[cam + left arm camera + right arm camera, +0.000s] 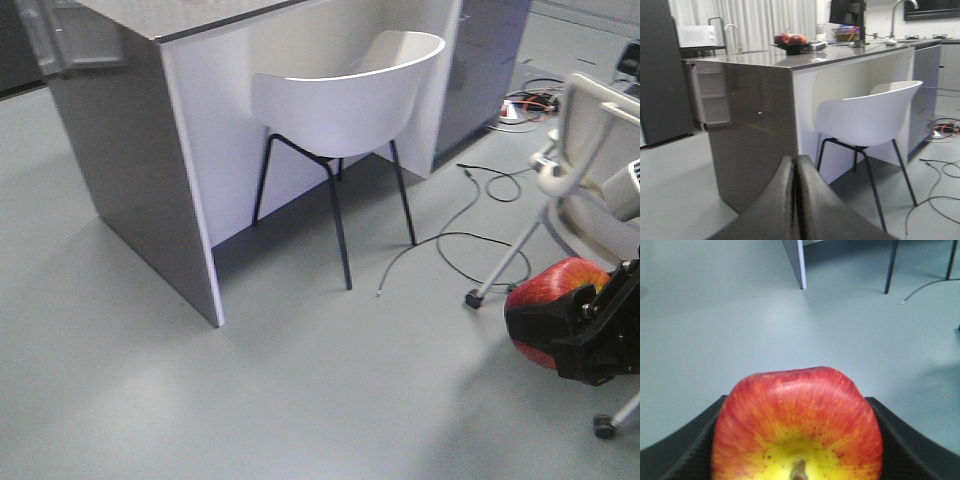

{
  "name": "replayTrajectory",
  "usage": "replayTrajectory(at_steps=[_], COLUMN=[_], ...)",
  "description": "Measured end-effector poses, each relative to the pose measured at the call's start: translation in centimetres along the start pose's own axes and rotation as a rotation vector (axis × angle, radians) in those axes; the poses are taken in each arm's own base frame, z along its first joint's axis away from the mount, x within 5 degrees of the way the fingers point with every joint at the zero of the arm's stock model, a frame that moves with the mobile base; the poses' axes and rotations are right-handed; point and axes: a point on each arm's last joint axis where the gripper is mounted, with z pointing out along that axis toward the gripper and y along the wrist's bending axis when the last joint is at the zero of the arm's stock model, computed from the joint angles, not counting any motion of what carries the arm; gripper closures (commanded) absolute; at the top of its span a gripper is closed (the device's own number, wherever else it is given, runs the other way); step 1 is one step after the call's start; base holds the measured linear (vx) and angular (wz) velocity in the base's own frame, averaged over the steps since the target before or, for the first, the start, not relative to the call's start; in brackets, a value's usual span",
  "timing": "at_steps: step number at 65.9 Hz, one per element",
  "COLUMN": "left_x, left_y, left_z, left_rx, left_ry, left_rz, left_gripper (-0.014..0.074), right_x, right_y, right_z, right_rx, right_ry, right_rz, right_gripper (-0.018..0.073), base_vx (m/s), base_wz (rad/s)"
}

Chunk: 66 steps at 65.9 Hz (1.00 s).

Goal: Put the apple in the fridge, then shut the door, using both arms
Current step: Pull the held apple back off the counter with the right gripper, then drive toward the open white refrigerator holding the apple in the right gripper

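Observation:
My right gripper [560, 320] is shut on the red apple [553, 284] and holds it above the floor at the lower right of the front view. In the right wrist view the apple [797, 415] fills the space between the black fingers [695, 445], its yellow stem dimple facing the camera. My left gripper [796, 162] is shut and empty, pointing at the dark island counter. The dark fridge [660, 75] stands at the far left of the left wrist view. A white panel with shelf bins [710, 95], seemingly the open door's inside, shows beside it.
A dark-sided island counter [130, 170] with a white chair [345, 100] under it stands ahead. Black cables [450, 240] lie on the grey floor. An office chair [590, 150] on castors stands at the right, close to my right gripper. A fruit bowl [790, 44] sits on the counter.

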Motion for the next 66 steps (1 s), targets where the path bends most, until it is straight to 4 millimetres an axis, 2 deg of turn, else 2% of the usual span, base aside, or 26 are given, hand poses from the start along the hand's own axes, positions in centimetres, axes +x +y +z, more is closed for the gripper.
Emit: replayTrajectory(at_steps=[66], left_x=[0.0], left_y=[0.0], left_z=[0.0], left_rx=[0.0], left_ry=[0.0], left_rz=[0.0], left_gripper=[0.0603], right_x=[0.0], right_y=[0.0], right_z=[0.0], right_rx=[0.0], right_ry=[0.0], right_rz=[0.0], right_gripper=[0.0417], base_vx=[0.08], base_wz=[0.41])
